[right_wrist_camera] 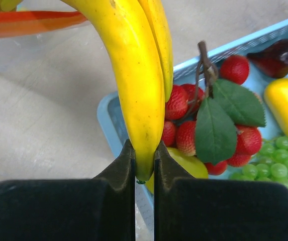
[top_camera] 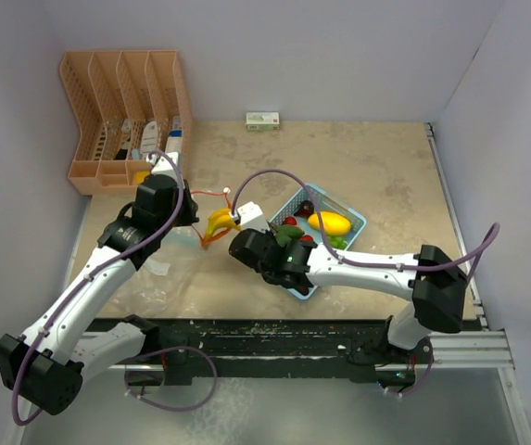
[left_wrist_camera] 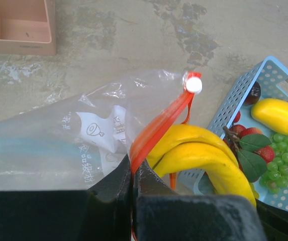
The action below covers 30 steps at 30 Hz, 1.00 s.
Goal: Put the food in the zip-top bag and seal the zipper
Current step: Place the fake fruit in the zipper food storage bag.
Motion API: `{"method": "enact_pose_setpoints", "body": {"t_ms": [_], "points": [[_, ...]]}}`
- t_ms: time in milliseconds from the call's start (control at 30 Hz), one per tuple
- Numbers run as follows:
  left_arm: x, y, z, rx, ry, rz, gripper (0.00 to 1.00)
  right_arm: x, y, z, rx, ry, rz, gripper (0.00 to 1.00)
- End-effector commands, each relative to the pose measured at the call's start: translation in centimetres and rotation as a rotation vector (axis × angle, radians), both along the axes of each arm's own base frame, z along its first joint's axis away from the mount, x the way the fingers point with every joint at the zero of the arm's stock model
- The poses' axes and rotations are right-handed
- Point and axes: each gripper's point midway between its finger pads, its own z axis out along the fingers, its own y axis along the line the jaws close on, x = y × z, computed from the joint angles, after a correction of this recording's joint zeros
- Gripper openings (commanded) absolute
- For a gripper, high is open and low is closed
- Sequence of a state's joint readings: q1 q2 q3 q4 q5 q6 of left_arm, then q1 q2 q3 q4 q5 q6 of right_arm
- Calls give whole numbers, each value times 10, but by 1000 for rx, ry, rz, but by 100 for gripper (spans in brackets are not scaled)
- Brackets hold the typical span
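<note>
My right gripper is shut on the tip of a yellow toy banana bunch and holds it above the table, between the light-blue basket and the bag. My left gripper is shut on the orange zipper strip of the clear zip-top bag, lifting its mouth beside the bananas. The zipper's white slider sits at the strip's far end. Still in the basket are red strawberries with green leaves, green grapes, a yellow mango and a dark purple piece.
An orange desk organiser stands at the back left with small items in it. A small white box lies against the back wall. White walls close the table on three sides.
</note>
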<state>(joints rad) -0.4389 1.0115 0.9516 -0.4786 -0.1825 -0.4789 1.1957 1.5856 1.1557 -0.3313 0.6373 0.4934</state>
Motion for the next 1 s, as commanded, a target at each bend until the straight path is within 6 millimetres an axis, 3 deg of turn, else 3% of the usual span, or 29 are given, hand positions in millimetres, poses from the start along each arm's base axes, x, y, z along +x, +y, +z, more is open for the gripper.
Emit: {"method": "enact_pose_setpoints", "body": {"t_ms": [0, 267, 467, 700, 867, 967], "points": [[7, -6, 11, -27, -42, -11, 0, 27, 6, 52, 5, -153, -64, 0], [10, -10, 12, -33, -41, -19, 0, 32, 27, 83, -64, -234, 31, 0], [13, -14, 19, -40, -51, -36, 0, 26, 35, 86, -134, -259, 123, 0], [17, -21, 29, -36, -65, -75, 0, 18, 34, 95, -342, -297, 203, 1], [16, -29, 35, -59, -81, -117, 0, 17, 47, 113, -305, -332, 232, 12], [15, -30, 34, -66, -78, -126, 0, 26, 43, 132, -249, -407, 124, 19]]}}
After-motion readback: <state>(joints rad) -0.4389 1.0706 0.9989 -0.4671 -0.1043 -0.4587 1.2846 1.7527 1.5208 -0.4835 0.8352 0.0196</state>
